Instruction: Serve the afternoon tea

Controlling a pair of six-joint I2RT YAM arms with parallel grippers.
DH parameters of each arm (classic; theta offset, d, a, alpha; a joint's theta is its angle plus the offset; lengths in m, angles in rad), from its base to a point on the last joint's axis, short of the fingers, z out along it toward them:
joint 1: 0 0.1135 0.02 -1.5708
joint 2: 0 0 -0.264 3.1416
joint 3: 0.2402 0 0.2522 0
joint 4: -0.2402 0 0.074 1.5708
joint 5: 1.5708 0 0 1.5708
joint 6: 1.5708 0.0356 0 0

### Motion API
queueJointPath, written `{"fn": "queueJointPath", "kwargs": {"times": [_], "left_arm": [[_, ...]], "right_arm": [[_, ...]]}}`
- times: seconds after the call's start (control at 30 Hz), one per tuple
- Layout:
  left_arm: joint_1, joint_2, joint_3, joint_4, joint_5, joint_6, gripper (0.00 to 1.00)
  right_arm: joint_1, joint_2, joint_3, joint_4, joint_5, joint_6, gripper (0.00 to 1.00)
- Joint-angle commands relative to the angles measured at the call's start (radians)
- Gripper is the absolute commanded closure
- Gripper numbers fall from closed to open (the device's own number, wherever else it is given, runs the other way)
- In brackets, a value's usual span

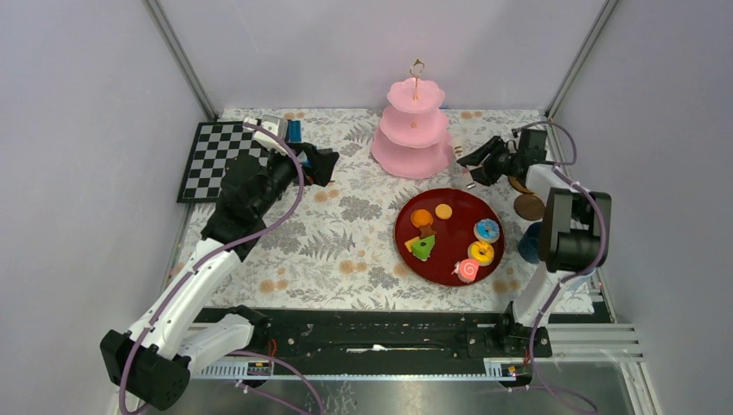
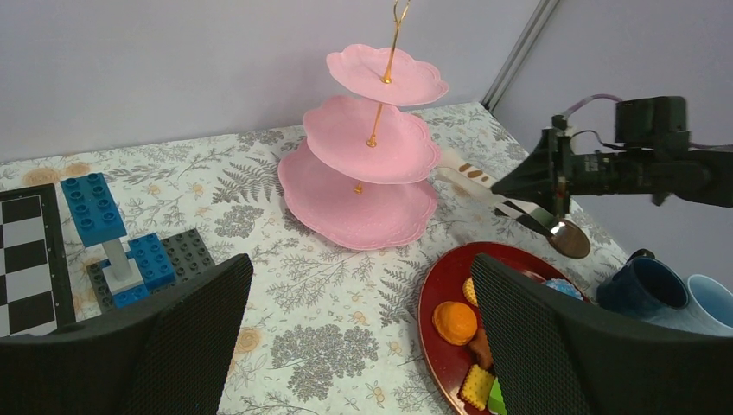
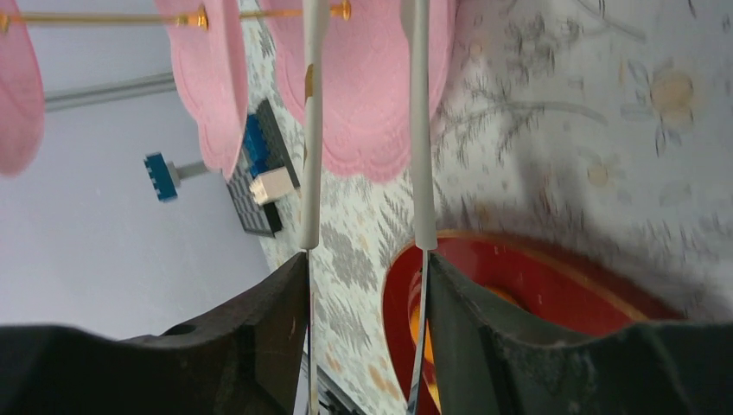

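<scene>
- Toy sweets (image 1: 423, 249) all lie on the dark red tray (image 1: 451, 233), at 4 o'clock from the counter (image 1: 346, 251) centre in the top view
- On the tray: orange macaron (image 1: 421, 218) and round biscuit (image 1: 443, 211) at its 11 o'clock, green cake wedge (image 1: 423, 249) at 8, blue donut (image 1: 487, 230) at 2, yellow-pink donut (image 1: 481, 252) at 4, pink roll (image 1: 468, 271) at 5
- Pink three-tier stand (image 1: 413, 130) is upright at the counter's 12 o'clock, just beyond the tray, all three tiers bare
- Brown saucer (image 1: 529, 207) sits at the tray's 2 o'clock; dark blue cup (image 2: 644, 285) and light blue cup (image 2: 710, 301) stand side by side at the tray's 3 o'clock, partly hidden by the right arm from above
- Right pincer (image 3: 367, 268) is pinching the white tongs (image 3: 311, 130): both tong arms run out between its fingers (image 3: 251, 337) toward the stand's bottom tier, above the counter between stand and tray
- Left pincer (image 1: 321, 166) is spread wide, nothing between the pads (image 2: 173, 337), raised at 10 o'clock from the tray and facing the stand
- Checkerboard (image 1: 212, 160) lies at the counter's 10 o'clock corner, with toy bricks (image 2: 121, 242) beside it
</scene>
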Motion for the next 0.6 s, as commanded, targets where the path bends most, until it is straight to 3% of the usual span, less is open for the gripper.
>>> {"fn": "queueJointPath", "kwargs": {"times": [0.0, 0.17, 0.33, 0.47, 0.57], "left_arm": [[-0.006, -0.011, 0.045, 0.050, 0.039, -0.017, 0.01], [-0.009, -0.015, 0.047, 0.053, 0.053, -0.031, 0.01], [-0.014, -0.013, 0.048, 0.054, 0.056, -0.035, 0.01], [-0.015, -0.026, 0.051, 0.054, 0.062, -0.040, 0.01], [-0.016, -0.032, 0.052, 0.053, 0.065, -0.043, 0.01]], "right_arm": [[-0.001, -0.225, -0.071, -0.219, 0.084, -0.191, 0.45], [0.037, -0.482, -0.216, -0.425, 0.203, -0.301, 0.45], [0.203, -0.683, -0.314, -0.612, 0.285, -0.288, 0.45], [0.214, -0.825, -0.342, -0.757, 0.255, -0.268, 0.43], [0.214, -0.888, -0.384, -0.796, 0.113, -0.218, 0.43]]}}
